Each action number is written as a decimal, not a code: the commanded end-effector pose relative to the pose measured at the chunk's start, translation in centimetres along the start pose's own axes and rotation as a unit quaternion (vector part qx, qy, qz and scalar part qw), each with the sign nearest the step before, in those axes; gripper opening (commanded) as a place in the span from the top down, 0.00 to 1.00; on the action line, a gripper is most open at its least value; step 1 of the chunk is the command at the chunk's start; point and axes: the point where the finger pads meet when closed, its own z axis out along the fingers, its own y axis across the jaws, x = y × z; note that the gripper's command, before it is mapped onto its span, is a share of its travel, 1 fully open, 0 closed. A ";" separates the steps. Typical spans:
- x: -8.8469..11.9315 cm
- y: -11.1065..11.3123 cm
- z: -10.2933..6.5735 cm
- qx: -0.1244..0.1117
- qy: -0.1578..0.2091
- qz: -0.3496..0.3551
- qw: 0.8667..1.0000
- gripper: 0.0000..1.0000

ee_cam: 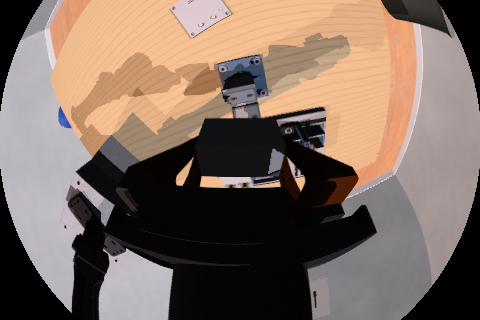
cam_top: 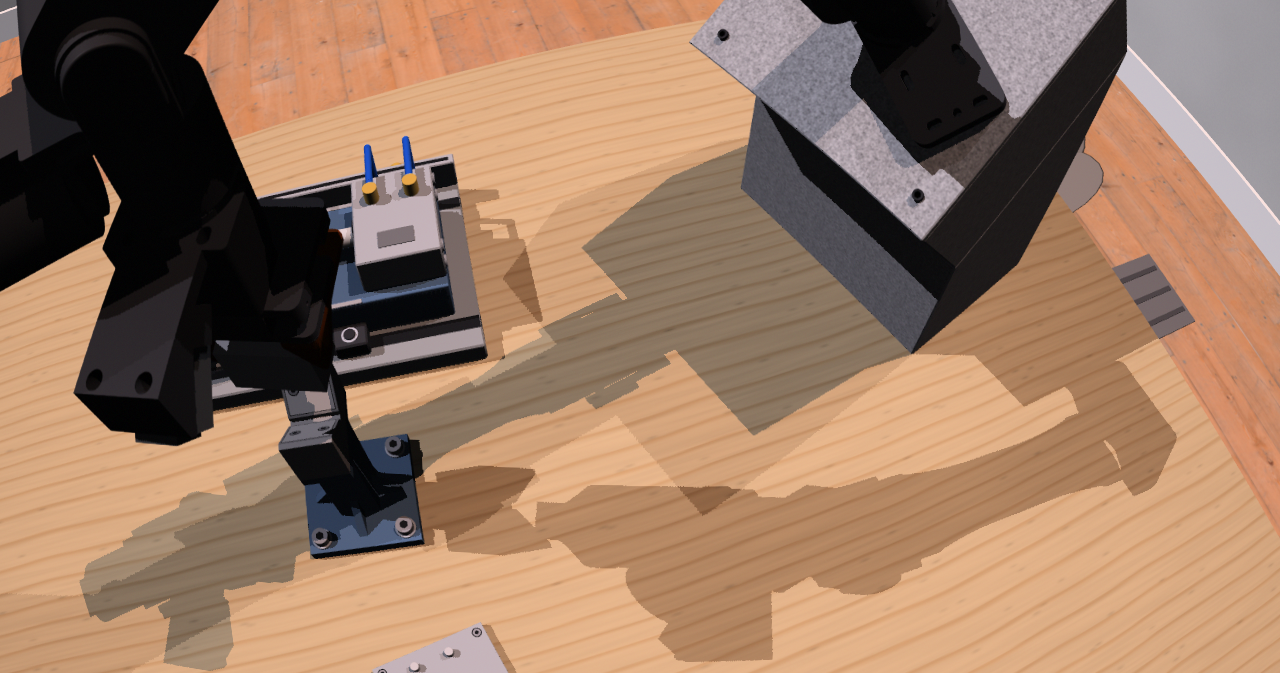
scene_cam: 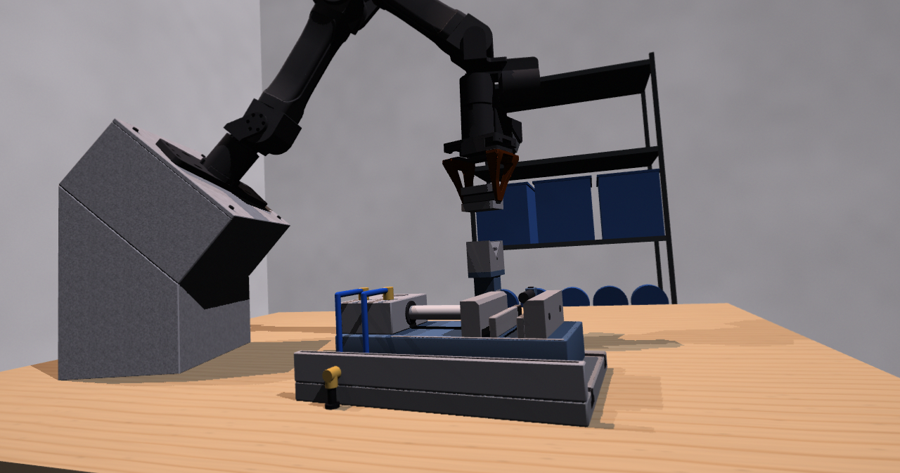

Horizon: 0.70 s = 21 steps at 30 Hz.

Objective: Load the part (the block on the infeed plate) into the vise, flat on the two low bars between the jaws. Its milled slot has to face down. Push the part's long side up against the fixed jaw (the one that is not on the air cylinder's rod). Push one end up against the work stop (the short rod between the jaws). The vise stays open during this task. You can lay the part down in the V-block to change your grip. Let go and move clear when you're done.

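My gripper [scene_cam: 483, 183] [ee_cam: 240, 140] is shut on the part, a grey block [scene_cam: 482, 206] [ee_cam: 235, 152], held in the air above the V-block [scene_cam: 484, 258] [cam_top: 308, 454] [ee_cam: 240, 95] on its blue base. A dark band crosses the part's side in the exterior view; I cannot tell which way the slot faces. The vise is open in the exterior view: the moving jaw [scene_cam: 479, 313] on the rod [scene_cam: 434, 311], low bars [scene_cam: 503, 322], the work stop [scene_cam: 527, 295] and the fixed jaw [scene_cam: 542, 315]. The pale plate with small pins [ee_cam: 200, 12] holds no part.
The air cylinder [cam_top: 398, 226] [scene_cam: 380, 313] has two blue hoses rising from it in the top view. The vise stands beside the V-block stand. The arm's grey pedestal [cam_top: 832, 230] [scene_cam: 119, 268] stands across the table. Shelving with blue bins [scene_cam: 563, 209] is in the background.
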 end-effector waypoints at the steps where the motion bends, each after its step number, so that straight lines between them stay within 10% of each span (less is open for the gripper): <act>1: 0.0 -0.3 -1.4 0.013 -0.015 -0.024 1.000 1.00; 21: 0.0 -1.5 -2.2 0.030 -0.021 -0.089 0.995 1.00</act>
